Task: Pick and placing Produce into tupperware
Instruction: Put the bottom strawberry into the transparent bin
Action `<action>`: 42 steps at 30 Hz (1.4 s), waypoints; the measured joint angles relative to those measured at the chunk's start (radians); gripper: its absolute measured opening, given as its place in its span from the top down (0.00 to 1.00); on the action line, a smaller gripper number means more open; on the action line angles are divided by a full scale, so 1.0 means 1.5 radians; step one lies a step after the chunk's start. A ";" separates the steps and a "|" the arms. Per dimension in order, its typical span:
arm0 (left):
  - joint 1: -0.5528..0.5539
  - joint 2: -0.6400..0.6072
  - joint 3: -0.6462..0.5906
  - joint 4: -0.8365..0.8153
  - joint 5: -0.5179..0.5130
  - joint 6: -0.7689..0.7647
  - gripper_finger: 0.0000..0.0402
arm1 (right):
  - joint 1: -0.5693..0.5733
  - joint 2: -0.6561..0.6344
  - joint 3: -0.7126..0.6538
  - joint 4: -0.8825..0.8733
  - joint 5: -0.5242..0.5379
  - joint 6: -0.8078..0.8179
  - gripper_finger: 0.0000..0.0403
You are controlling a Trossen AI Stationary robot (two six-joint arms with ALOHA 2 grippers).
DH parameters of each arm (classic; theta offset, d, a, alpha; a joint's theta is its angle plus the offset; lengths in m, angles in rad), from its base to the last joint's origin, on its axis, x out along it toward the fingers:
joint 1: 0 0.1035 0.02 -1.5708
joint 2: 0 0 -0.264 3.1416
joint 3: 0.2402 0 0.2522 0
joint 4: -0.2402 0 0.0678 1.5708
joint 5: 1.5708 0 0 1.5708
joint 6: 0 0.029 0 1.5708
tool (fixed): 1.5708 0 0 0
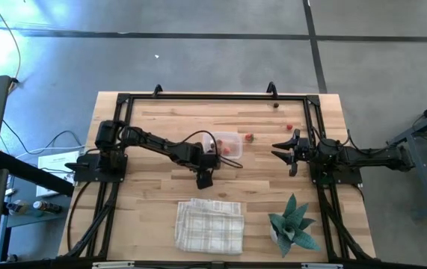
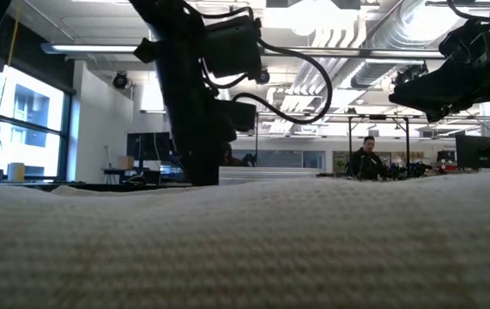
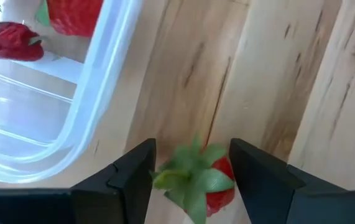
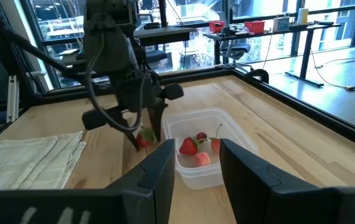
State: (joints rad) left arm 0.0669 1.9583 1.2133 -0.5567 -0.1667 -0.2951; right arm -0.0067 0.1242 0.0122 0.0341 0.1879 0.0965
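Where the left gripper [image 3: 193, 180] reaches down to the wooden table [image 1: 153, 127], a strawberry [image 3: 205, 183] sits between its 2 dark fingers [image 3: 133, 174]. It is a small red fruit with a ragged green leafy cap, and it lies on the boards with the cap turned toward the wrist camera. The fingers stand apart on either side of it, close to its flanks; whether they press on it I cannot tell.

Just beside this gripper is the tupperware [image 1: 229, 143], a small clear rectangular tub with rounded corners, resting near the middle of the table. Through its wall the left wrist view shows 2 red pieces already inside [image 3: 12, 40]; the right wrist view shows about 3 red pieces [image 4: 188, 146] lying together on its floor.

More produce lies loose on the table: 1 red piece [image 1: 249, 137] just beside the tub on the right arm's side, another red one [image 1: 289, 128] farther that way, and a dark one [image 1: 276, 105] near the far rail.

Raised above the table on its own side, the right gripper [image 1: 282, 149] waits with fingers parted and nothing between them, well apart from the tub.
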 joint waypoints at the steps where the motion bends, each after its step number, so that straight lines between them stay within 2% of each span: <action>1: 0.000 0.000 0.000 0.000 -0.001 0.000 0.51 | 0.000 0.000 0.000 0.000 0.000 0.000 0.71; 10: 0.000 0.003 0.003 -0.017 0.052 -0.007 0.51 | 0.000 0.000 0.000 0.000 0.000 0.000 0.71; 24: 0.005 0.003 0.003 -0.017 0.077 -0.052 0.51 | 0.000 0.000 0.000 0.000 0.000 0.000 0.71; 34: 0.005 0.003 0.002 -0.016 0.077 -0.075 0.67 | 0.000 0.000 0.000 0.000 0.000 0.000 0.71; 42: 0.004 0.001 0.002 -0.016 0.088 -0.098 0.57 | 0.000 0.000 0.000 0.000 0.000 0.000 0.71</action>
State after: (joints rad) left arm 0.0727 1.9597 1.2163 -0.5800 -0.0352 -0.4427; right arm -0.0067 0.1242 0.0123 0.0338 0.1882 0.0963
